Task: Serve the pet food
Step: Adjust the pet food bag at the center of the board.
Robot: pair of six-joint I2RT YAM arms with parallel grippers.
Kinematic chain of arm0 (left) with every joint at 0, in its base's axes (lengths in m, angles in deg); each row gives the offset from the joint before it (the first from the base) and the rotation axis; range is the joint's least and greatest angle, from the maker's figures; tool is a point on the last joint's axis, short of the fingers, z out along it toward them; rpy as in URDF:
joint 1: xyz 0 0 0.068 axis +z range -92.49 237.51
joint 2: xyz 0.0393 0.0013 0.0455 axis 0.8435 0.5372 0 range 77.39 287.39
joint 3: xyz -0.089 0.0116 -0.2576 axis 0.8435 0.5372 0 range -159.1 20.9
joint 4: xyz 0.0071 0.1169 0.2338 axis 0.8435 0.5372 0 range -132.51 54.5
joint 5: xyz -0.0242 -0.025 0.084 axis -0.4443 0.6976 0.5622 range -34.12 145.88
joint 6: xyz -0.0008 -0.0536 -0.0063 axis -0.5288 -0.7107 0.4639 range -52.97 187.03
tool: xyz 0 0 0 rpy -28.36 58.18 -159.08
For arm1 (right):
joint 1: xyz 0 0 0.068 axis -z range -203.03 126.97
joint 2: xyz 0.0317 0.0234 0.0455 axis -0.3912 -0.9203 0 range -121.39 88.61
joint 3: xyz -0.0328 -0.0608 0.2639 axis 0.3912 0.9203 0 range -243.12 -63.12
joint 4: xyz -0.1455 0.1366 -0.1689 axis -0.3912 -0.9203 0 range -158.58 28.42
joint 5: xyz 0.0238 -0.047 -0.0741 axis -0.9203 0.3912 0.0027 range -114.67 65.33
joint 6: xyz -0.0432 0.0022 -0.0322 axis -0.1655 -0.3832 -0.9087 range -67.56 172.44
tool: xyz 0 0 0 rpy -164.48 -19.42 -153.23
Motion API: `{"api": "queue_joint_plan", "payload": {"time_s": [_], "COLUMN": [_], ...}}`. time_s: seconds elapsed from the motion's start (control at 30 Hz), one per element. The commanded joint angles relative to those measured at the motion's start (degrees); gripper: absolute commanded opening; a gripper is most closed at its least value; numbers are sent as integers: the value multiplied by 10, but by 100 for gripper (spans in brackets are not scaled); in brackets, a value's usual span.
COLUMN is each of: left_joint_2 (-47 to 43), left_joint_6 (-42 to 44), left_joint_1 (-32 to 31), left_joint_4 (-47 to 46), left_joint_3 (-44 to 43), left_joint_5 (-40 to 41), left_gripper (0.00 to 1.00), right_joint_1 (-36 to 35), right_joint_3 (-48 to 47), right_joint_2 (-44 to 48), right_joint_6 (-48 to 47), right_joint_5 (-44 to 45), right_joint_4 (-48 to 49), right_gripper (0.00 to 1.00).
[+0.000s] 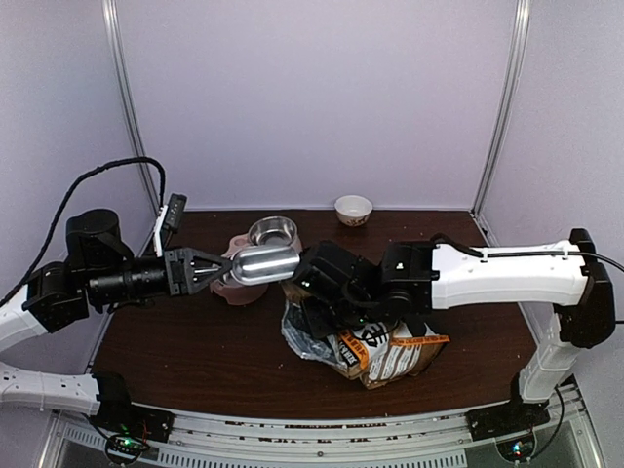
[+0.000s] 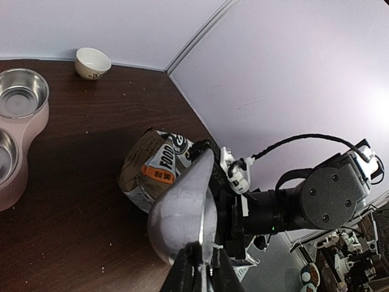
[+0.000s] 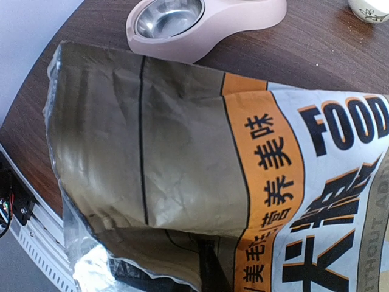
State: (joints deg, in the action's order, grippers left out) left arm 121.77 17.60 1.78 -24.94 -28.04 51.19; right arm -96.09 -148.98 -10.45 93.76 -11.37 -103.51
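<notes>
My left gripper (image 1: 216, 270) is shut on the handle of a metal scoop (image 1: 263, 263) and holds it above the table, by the pink double-bowl feeder (image 1: 237, 290). In the left wrist view the gripper (image 2: 203, 258) pinches the scoop (image 2: 182, 207), which shows only its outer side. The white-and-brown pet food bag (image 1: 380, 348) lies right of the feeder. My right gripper (image 1: 314, 310) is at the bag's open left edge. In the right wrist view the bag (image 3: 182, 152) fills the frame and its flap covers a dark finger (image 3: 213, 267). No kibble shows in any view.
A small white bowl (image 1: 353, 209) stands at the table's back, near the wall. The feeder's steel bowl (image 1: 273, 232) looks empty. The feeder also shows in the left wrist view (image 2: 33, 131) and the right wrist view (image 3: 243, 21). The right arm (image 2: 322, 201) stretches across above the bag.
</notes>
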Motion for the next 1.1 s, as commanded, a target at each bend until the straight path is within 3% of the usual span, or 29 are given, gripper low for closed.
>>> {"api": "queue_joint_plan", "payload": {"time_s": [0.0,0.67,1.07], "left_joint_2": [-1,55,111], "left_joint_6": [17,66,94], "left_joint_1": [-3,-9,-71], "left_joint_4": [-68,-34,12], "left_joint_3": [8,-49,-117], "left_joint_5": [-1,-103,-64], "left_gripper": [0,0,0], "right_joint_1": [-16,25,26], "right_joint_3": [24,92,92], "right_joint_2": [38,171,180], "right_joint_6": [-32,-9,-8], "right_joint_5": [27,116,120], "right_joint_4": [32,-20,-17], "right_gripper": [0,0,0]}}
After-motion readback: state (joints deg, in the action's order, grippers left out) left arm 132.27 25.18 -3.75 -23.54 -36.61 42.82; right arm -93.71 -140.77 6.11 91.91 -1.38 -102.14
